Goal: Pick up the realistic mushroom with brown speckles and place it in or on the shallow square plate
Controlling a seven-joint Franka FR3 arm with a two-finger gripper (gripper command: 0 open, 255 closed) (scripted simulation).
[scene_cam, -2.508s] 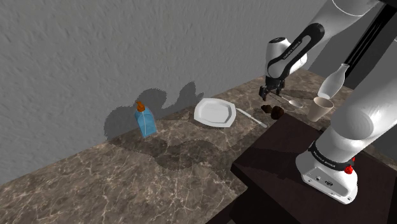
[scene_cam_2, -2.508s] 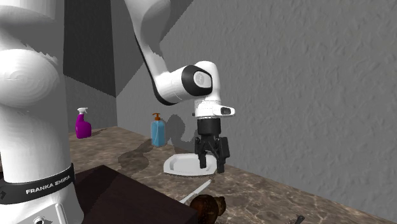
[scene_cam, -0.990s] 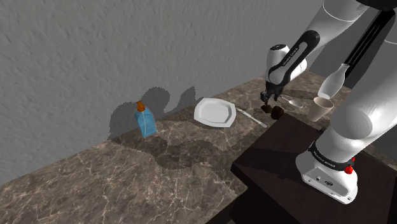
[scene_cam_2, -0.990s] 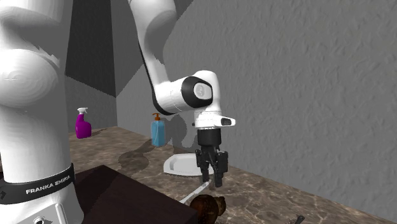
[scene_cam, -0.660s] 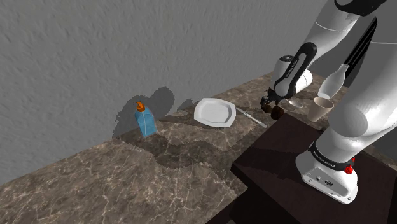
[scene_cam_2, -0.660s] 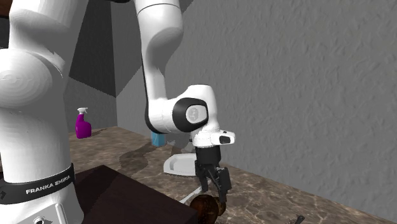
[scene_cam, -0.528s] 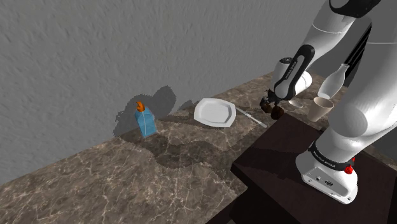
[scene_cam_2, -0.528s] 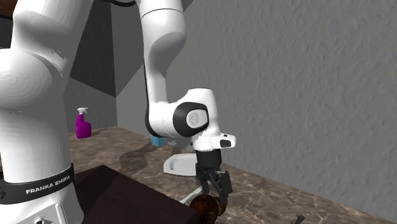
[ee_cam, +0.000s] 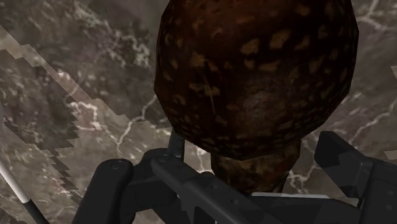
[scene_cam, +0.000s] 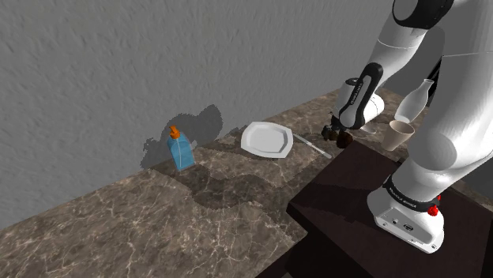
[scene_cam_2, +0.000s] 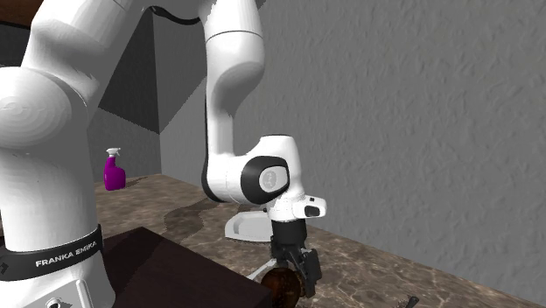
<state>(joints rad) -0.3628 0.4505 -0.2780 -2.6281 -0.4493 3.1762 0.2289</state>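
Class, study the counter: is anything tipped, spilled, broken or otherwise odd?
Only the speckled mushroom: it lies on its side on the marble counter, its stem between the fingers of the open tool. Nothing looks spilled or broken.

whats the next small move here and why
Probably shut the gripper: it stands open astride the stem of the brown speckled mushroom without touching it, so a lift now would likely leave the mushroom behind.
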